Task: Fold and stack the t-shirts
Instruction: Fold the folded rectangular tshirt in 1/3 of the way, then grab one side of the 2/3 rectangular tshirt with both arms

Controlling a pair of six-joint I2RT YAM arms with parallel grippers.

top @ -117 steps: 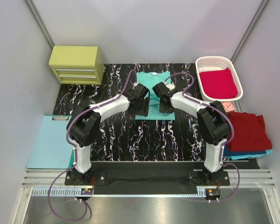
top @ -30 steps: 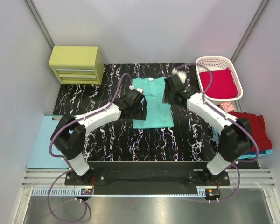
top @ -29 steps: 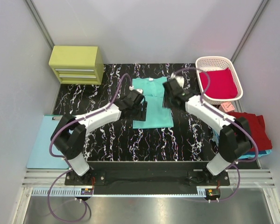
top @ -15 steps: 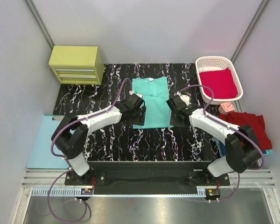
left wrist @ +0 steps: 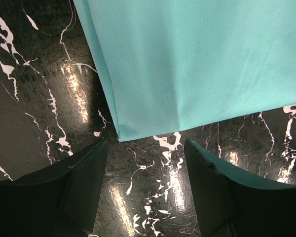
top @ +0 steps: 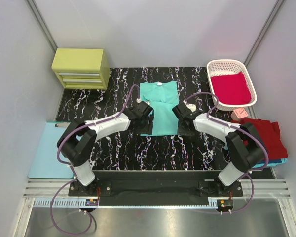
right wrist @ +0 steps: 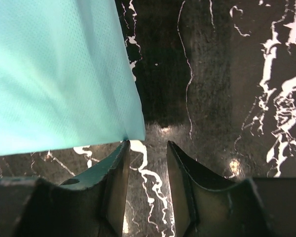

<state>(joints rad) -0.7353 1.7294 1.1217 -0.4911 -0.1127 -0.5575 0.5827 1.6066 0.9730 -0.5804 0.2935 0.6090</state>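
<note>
Grippers both low at near hem of mint-teal t-shirt (top: 160,106), lying flat mid-table (top: 113,143). On near-left corner, left gripper (left wrist: 147,173): jaws wide apart, empty. On near-right corner, right gripper (right wrist: 148,165): narrow gap, nothing btwn. Dark red t-shirt (top: 264,138) piled far right; crimson t-shirt (top: 230,88) in basket (top: 214,66).

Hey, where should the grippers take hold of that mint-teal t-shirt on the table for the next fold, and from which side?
Probably best to grip the mint-teal t-shirt at its two near hem corners, coming in low from the near side. It lies flat with that hem edge free on the table, and the left gripper and right gripper each hang open just short of a corner.
</note>
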